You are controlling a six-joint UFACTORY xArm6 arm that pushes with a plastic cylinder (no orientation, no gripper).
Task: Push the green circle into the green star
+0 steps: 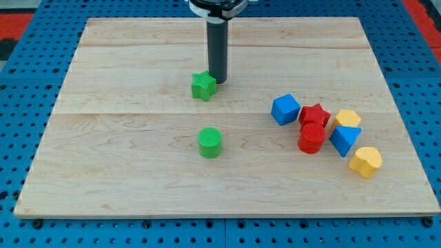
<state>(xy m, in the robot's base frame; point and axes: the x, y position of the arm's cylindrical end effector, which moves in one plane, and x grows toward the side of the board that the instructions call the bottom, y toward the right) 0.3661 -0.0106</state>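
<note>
The green circle (210, 142) is a short green cylinder on the wooden board, a little left of the view's middle. The green star (203, 86) lies above it, well apart from it. My tip (218, 80) is down on the board at the star's upper right edge, touching it or nearly so. The dark rod rises from there to the view's top.
A cluster of blocks lies at the view's right: a blue cube (285, 109), a red star (315, 114), a red cylinder (311, 138), a yellow block (348, 118), a blue triangle (344, 140) and a yellow heart (365, 162). The board's edge (227, 215) runs along the view's bottom.
</note>
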